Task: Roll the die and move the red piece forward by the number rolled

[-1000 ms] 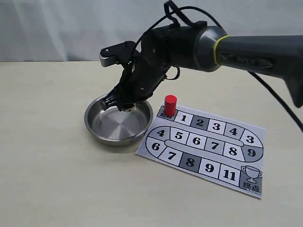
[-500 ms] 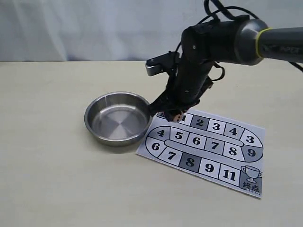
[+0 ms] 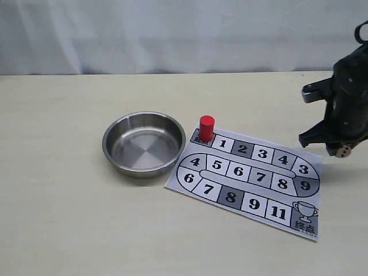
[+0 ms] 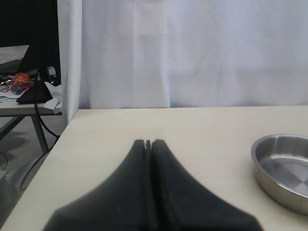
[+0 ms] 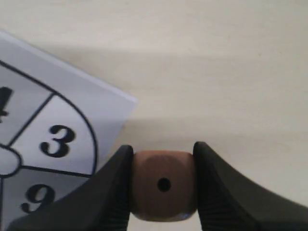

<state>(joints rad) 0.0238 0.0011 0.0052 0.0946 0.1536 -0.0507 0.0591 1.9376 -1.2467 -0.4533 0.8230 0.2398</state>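
My right gripper hangs just above the table off the board's right edge, shut on the wooden die. In the right wrist view the die sits clamped between both fingers with a single black pip facing the camera, beside the squares marked 3 and 9. The red piece stands upright on the start square at the board's top left corner. In its wrist view my left gripper is shut on nothing, over bare table left of the bowl; the exterior view does not show it.
The steel bowl stands left of the numbered board, with nothing in it. Its rim also shows in the left wrist view. A table edge and a white curtain lie beyond the left gripper.
The right arm has lifted the die out of the bowl and carried it right, across the board, to beyond the board's right edge. The red piece shows again at the start square.
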